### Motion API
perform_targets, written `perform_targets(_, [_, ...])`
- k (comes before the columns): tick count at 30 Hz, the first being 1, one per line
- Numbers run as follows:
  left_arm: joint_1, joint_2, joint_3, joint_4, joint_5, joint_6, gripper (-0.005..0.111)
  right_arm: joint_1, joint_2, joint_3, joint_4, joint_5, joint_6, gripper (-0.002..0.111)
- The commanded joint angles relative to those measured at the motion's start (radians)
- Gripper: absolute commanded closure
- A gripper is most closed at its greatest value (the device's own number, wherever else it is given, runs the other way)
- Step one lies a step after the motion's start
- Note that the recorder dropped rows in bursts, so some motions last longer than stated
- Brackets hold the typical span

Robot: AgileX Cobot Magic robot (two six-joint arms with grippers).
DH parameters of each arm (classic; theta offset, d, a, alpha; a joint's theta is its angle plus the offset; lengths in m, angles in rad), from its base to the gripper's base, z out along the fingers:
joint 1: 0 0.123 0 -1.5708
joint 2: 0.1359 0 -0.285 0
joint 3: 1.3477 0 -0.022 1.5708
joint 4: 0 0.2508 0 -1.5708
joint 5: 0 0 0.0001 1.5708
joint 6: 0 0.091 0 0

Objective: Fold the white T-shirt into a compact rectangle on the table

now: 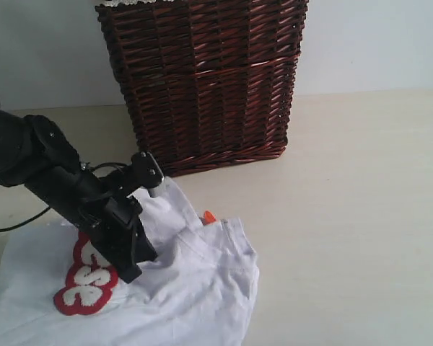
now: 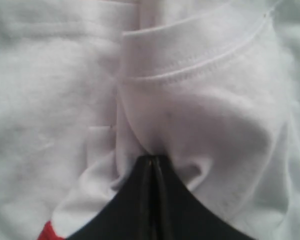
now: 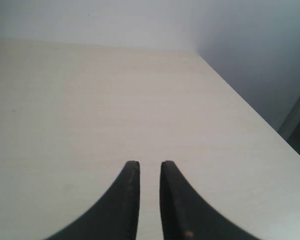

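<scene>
I have my left gripper (image 2: 154, 159) clenched on a fold of the white T-shirt (image 2: 205, 115), while my right gripper (image 3: 149, 165) hangs slightly parted and empty above the table (image 3: 90, 100).

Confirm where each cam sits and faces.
Exterior: off the arms, looking down across the table at wicker basket and white T-shirt; left arm shows.
Left wrist: close above the T-shirt; left gripper shut on a fold.
Right wrist: facing bare table and wall; right gripper slightly open, empty.
Shared: exterior and left wrist both see the T-shirt.
</scene>
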Motion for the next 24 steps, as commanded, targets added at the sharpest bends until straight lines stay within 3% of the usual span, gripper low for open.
perform_targets(1, [-0.051, 0.001, 0.0, 0.02, 0.133, -0.005, 0.107, -0.003, -0.007, 0.005, 0.0, -0.012, 0.0, 0.091])
perform_targets(6, [-0.113, 0.001, 0.0, -0.009, 0.114, -0.013, 0.107, -0.003, -0.007, 0.005, 0.0, -0.012, 0.0, 0.091])
perform_targets(11, [-0.122, -0.057, -0.01, -0.092, 0.031, -0.108, 0.107, -0.003, -0.007, 0.005, 0.0, -0.012, 0.0, 0.091])
perform_targets(16, [-0.054, -0.285, -0.026, -0.088, -0.129, -0.299, 0.107, -0.003, -0.007, 0.005, 0.0, -0.012, 0.0, 0.091])
perform_targets(24, [0.128, -0.756, 0.029, -0.093, -0.49, -0.315, 0.107, -0.003, -0.007, 0.005, 0.0, -0.012, 0.0, 0.091])
